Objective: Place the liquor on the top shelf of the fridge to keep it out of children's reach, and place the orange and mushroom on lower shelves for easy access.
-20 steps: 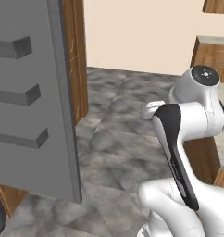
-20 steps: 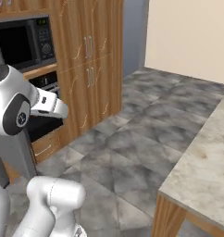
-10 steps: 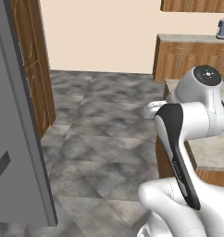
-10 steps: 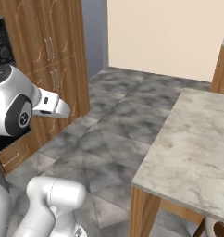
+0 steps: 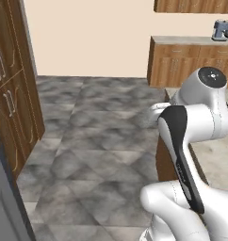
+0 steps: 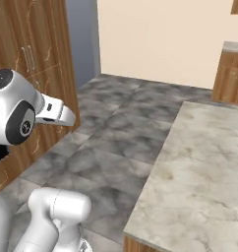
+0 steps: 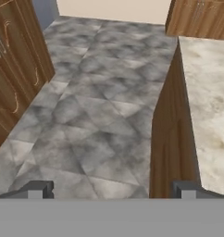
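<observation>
My gripper (image 7: pixel 113 190) is open, its two dark fingertips (image 7: pixel 40 189) wide apart with nothing between them. It hangs over the grey stone floor (image 7: pixel 95 120), next to the wooden side of a counter (image 7: pixel 171 139). A grey strip at the lower left edge of the left base view looks like the edge of the fridge door (image 5: pixel 7 207). The liquor, the orange, the mushroom and the fridge shelves are out of view.
A marble-topped counter (image 6: pixel 199 162) runs along the right. Tall wood cabinets (image 5: pixel 12 94) line the left wall. A far counter (image 5: pixel 191 61) carries a small grey appliance (image 5: pixel 223 29). Open floor (image 5: pixel 97 141) lies ahead.
The whole picture has shifted, so the base has turned. The grey fridge door has slid off to the left and the marble counter has come into view. The gripper stays open.
</observation>
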### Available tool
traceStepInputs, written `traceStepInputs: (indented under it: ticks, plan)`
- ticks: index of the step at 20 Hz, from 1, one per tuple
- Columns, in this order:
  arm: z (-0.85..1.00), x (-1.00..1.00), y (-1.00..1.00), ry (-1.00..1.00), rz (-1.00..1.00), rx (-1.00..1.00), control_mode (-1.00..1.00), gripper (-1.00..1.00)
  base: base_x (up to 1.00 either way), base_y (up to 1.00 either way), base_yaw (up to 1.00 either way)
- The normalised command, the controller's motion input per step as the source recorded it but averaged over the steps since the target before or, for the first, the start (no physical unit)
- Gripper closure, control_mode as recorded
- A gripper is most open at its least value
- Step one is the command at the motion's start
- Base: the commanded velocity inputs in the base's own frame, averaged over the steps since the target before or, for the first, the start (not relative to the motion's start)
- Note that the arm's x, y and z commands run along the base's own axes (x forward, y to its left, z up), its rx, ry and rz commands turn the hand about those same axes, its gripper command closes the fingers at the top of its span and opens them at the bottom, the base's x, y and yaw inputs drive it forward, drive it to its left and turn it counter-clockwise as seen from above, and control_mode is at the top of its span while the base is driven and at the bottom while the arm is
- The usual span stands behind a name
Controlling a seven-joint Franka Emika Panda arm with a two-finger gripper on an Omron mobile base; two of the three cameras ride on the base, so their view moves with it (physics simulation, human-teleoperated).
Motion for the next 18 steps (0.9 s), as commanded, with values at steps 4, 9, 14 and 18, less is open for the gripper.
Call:
traceStepInputs:
  ticks: [4, 9, 14, 18]
  plan:
    - [0.00, 0.00, 0.00, 0.00, 0.00, 0.00, 1.00, -1.00, 1.00, 0.28, -0.12]
    - [0.00, 0.00, 0.00, 0.00, 0.00, 0.00, 1.00, -1.00, 1.00, 0.35, -0.16]
    - [0.00, 0.00, 0.00, 0.00, 0.00, 0.00, 1.00, -1.00, 1.00, 0.26, -0.30]
    - [0.00, 0.00, 0.00, 0.00, 0.00, 0.00, 1.00, -1.00, 1.00, 0.31, -0.34]
